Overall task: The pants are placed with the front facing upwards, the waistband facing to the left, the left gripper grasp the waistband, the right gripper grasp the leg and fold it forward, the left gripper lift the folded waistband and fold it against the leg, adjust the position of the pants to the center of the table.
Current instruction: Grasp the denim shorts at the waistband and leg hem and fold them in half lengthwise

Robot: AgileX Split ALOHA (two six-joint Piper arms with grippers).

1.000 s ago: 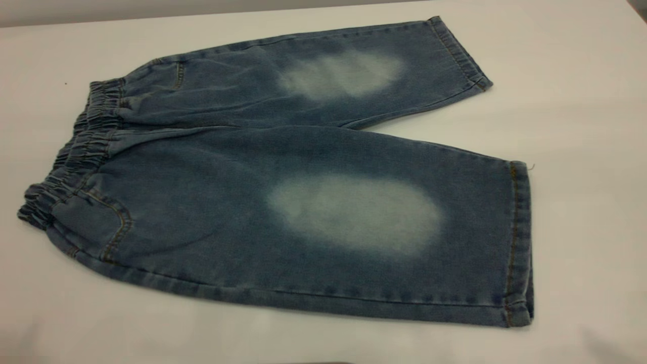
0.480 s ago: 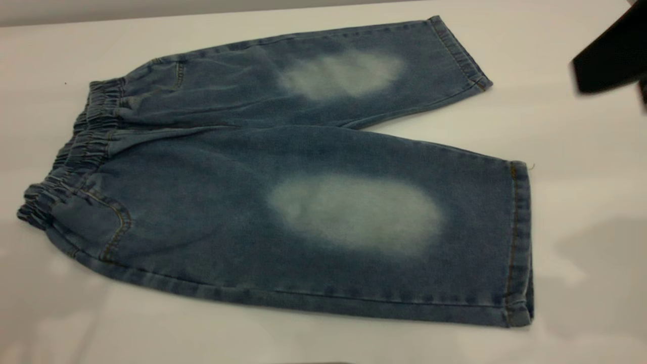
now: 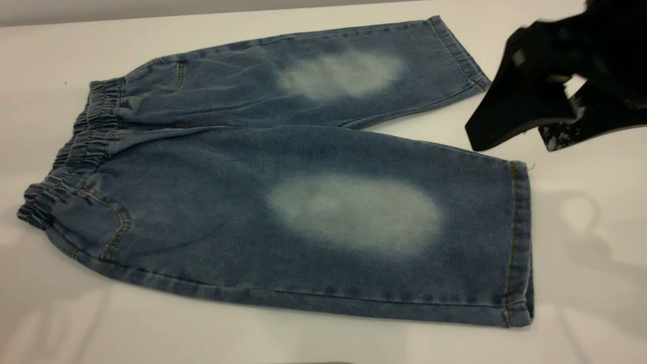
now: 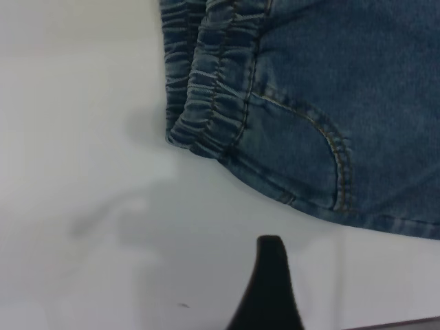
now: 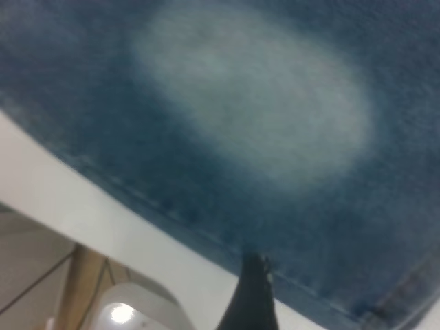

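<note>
The right pincer (image 3: 525,139) enters blurred at the exterior view's upper right, cut off by the frame, its two black angular fingers apart above bare table (image 3: 581,202) just beside the far leg's (image 3: 328,76) hem. Of the left pincer (image 4: 269,285) only one dark fingertip shows, so its state cannot be told. The pants (image 3: 283,202) lie flat, front up: soft blue denim, pale faded ovals, tan stitching. The crinkled waistband (image 3: 76,151) lies at the left.
</note>
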